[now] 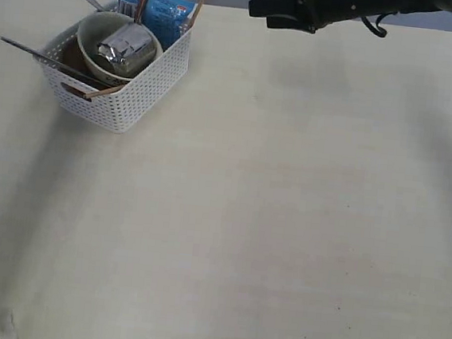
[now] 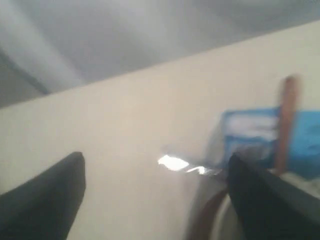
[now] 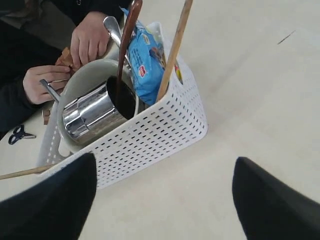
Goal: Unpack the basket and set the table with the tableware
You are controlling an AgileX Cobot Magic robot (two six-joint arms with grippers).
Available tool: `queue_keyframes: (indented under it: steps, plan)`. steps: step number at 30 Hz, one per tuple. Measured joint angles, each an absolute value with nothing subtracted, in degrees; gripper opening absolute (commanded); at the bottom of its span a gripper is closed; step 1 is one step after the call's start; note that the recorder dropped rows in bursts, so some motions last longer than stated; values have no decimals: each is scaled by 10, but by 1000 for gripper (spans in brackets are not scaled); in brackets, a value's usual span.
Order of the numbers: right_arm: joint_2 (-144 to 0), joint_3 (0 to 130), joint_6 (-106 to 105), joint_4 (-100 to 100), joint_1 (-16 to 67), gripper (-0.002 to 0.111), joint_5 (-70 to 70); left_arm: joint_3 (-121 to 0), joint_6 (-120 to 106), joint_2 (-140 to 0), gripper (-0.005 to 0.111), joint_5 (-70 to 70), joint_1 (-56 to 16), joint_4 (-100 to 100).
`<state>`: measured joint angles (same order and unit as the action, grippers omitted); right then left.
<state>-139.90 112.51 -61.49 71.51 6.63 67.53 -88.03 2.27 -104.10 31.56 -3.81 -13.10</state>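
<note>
Right wrist view: looks down on the white basket (image 3: 160, 130), straight ahead of the right gripper (image 3: 160, 210), fingers spread wide with nothing between them. Not yet unpacked: holds a cream bowl (image 3: 87, 80) with a shiny cup (image 3: 90, 117) lying on its side, a dark red spoon (image 3: 129, 35) poking up out of the cup, and a wooden chopstick (image 3: 174, 50) leaning up beside a blue snack packet (image 3: 147, 70). Exterior view: puts the basket at the far left of the table (image 1: 285, 223), well apart from the right gripper up at the far edge. Left wrist view: blurry, but shows the left gripper (image 2: 155, 210) wide apart and empty, with the packet and dark red spoon close by one finger. Seems the nearer of the two, so likely the better one for lifting a tall thing straight up.
</note>
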Motion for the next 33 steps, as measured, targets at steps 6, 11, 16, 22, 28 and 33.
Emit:
queue_keyframes:
  steps: [6, 11, 16, 22, 28, 33]
  plan:
    - [-1399, 1125, -614, 705, 66, 71, 688, -982, -86, -1129, 73, 209, -106, 8]
    - [-1399, 1125, -613, 693, 66, 71, 689, -1064, -96, -1221, 73, 198, -123, 25]
    - [-1399, 1125, -612, 693, 66, 71, 690, -1105, -99, -1280, 73, 198, -124, 53]
    - [-1399, 1125, -612, 692, 66, 71, 690, -1116, -101, -1308, 73, 188, -124, 86]
    - [-1399, 1125, -612, 691, 66, 71, 690, -1121, -101, -1308, 73, 183, -124, 92]
    - [-1399, 1125, -612, 691, 66, 71, 690, -1121, -101, -1301, 73, 173, -124, 98]
